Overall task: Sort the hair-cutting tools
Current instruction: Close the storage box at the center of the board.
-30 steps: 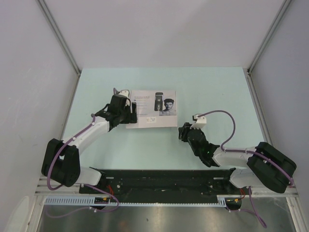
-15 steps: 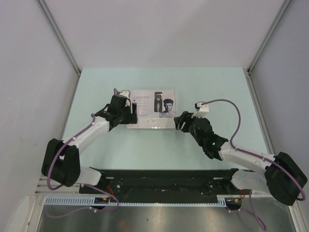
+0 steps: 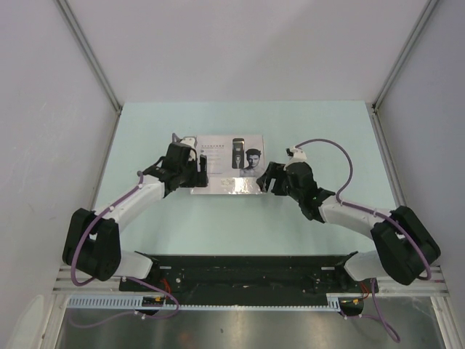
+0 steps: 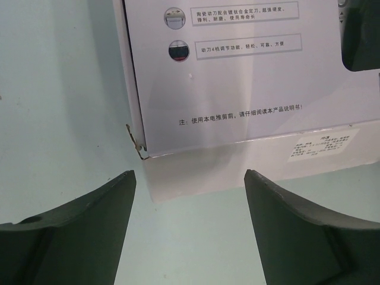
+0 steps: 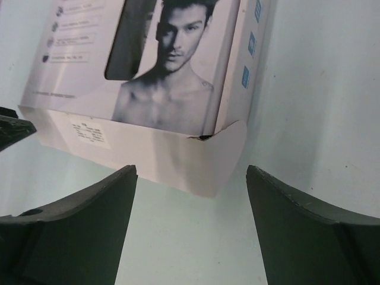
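Right hand now nearer box corner

Bare table is left around the box (lid shut); its near corners are crowded by the left gripper and right gripper.
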Robot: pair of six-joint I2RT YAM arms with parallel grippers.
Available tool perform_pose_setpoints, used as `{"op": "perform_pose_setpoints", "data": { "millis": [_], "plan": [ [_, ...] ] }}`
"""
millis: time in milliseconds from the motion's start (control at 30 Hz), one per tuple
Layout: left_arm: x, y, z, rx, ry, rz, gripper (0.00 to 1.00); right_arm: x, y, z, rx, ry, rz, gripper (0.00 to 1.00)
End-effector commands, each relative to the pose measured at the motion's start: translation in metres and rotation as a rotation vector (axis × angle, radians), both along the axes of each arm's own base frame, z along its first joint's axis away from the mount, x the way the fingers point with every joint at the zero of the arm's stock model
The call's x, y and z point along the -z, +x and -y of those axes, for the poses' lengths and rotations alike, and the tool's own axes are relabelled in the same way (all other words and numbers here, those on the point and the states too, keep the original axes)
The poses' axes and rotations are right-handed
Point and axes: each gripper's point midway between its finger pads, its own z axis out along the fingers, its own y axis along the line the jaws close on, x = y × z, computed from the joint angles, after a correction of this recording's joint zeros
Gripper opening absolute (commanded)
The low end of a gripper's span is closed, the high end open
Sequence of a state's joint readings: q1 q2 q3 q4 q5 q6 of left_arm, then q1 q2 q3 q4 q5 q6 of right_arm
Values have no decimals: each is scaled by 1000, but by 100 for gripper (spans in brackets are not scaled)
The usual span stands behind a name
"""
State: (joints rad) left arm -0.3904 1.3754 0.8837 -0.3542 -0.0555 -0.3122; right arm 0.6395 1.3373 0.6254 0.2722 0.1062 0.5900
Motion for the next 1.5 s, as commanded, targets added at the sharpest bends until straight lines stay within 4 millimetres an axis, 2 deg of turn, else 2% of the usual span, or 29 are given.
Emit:
{"op": "perform_pose_setpoints", "data": {
  "millis": [0,200,367,467,600,733,767,800,867,933,1000,1033,1100,1133,1233,1467],
  "plan": [
    [-4,-1,4,40,-13,13,80,-8,7,-21,-105,27,6,82],
    [4,-4,4,46,-8,-12,80,5,32,-28,-129,11,-1,83],
    [8,2,4,34,7,-21,87,24,42,-29,-158,17,-36,83],
    [10,4,7,47,6,-29,90,30,42,-34,-197,28,-48,83],
    [17,2,14,82,-15,-56,89,26,34,-44,-256,66,-69,80],
    [13,-3,21,114,-52,-57,83,13,29,-47,-250,120,-116,76],
    [10,-5,24,131,-69,-55,82,17,25,-46,-245,117,-157,75],
    [9,-6,26,140,-78,-55,82,7,27,-49,-254,135,-161,73],
    [2,-8,31,163,-103,-46,80,6,23,-48,-241,144,-222,68],
    [-4,-10,34,174,-127,-39,80,-8,25,-51,-245,166,-231,64],
    [-12,-11,36,181,-143,-19,79,-11,23,-48,-218,164,-275,62],
    [-16,-10,37,183,-149,-10,78,-18,28,-48,-210,172,-277,60],
    [-25,-10,38,185,-160,13,78,-13,24,-44,-185,168,-346,59],
    [-29,-10,38,184,-165,22,78,-17,28,-42,-172,173,-358,57],
    [-34,-10,36,176,-163,30,77,-13,25,-39,-156,161,-417,57],
    [-29,-10,33,163,-143,15,78,-4,23,-30,-127,94,-477,59]
  ]
}}
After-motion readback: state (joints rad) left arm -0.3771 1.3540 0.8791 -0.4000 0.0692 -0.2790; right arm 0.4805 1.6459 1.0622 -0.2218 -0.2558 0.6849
